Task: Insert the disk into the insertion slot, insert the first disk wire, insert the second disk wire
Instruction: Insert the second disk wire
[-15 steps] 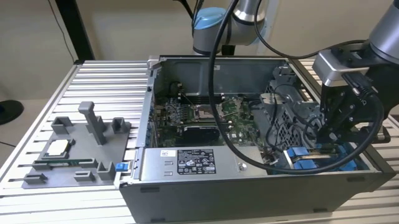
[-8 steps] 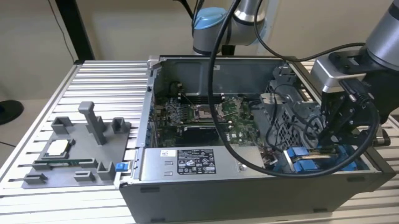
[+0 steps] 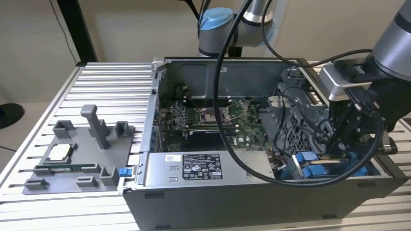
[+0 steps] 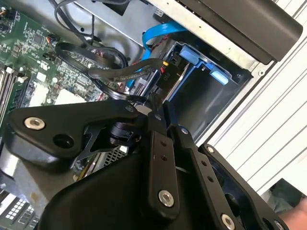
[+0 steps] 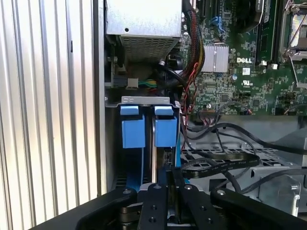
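The end effector (image 5: 168,191) hangs clenched right over the insertion slot (image 5: 144,125), fingers pointing straight into it.

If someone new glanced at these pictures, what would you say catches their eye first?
Probably the open computer case on the ribbed metal table, its green motherboard exposed. Next, the bright blue latches of the insertion slot at the exterior view's right, where the arm's gripper reaches among black cables. A grey fixture sits on the table at the exterior view's left.
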Tool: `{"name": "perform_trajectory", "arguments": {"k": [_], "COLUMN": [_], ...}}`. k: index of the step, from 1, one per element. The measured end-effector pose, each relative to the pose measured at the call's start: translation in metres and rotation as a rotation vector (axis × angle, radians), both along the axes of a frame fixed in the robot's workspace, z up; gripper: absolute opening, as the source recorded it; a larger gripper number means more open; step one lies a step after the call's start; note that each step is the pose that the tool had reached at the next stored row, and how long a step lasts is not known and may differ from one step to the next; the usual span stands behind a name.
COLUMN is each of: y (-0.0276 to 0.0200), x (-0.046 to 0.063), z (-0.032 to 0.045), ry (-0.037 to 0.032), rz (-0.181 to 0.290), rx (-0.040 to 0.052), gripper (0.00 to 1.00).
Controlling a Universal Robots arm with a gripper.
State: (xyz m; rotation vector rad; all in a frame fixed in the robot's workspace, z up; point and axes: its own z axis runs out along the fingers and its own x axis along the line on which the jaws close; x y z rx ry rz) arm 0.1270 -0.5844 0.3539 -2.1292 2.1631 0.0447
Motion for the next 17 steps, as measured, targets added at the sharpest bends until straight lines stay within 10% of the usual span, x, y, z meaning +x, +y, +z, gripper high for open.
{"name": "perform_trajectory", "arguments": {"k": [17], "y": [0.0004], "x": [0.0042], "z": [-0.0055], "ry": [-0.0042], "rz": [0.000], "rx": [0.0000], "gripper": [0.00]}}
